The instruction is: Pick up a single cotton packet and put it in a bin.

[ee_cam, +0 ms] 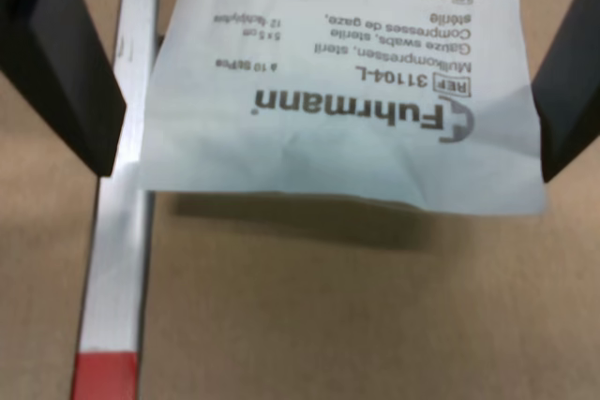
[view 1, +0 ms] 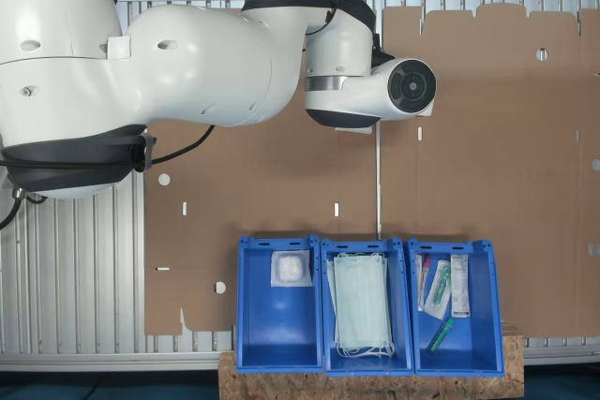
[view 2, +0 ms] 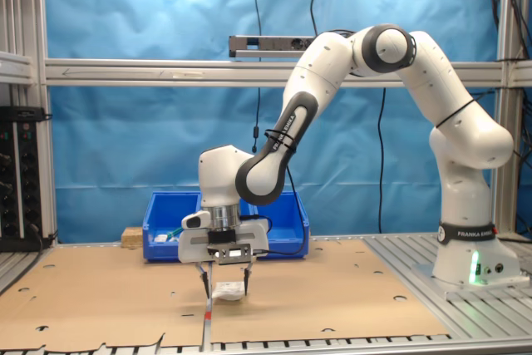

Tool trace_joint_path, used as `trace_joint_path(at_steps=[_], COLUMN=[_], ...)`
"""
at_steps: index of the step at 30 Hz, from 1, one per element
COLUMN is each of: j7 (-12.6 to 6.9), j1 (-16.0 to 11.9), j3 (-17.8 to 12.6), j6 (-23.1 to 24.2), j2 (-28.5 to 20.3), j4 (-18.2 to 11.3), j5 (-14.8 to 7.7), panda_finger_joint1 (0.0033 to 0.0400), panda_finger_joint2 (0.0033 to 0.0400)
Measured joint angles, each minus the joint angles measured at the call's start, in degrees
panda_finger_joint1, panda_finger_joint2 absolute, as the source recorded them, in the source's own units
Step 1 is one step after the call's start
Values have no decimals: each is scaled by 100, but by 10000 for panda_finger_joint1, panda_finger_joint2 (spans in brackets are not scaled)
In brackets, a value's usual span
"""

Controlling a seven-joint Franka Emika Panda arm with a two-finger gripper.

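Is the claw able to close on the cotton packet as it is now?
Probably yes: the claw is open with a finger on each side of the cotton packet, nothing between.

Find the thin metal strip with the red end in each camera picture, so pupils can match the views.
First exterior view: the metal strip runs from under the arm's wrist to the blue bins.
Second exterior view: the strip lies below the gripper, towards the bottom edge.
Wrist view: the strip passes beside the cotton packet.
Shared landmark: the brown cardboard.
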Motion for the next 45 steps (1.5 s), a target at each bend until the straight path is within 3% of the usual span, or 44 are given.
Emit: trace_joint_path(at_steps=[45], j7=[0], j1=[-120], j3=[-44], j6=[2], j2=[0], j4=[0], j5=[0], panda_finger_joint1=[400], panda_finger_joint2=[400])
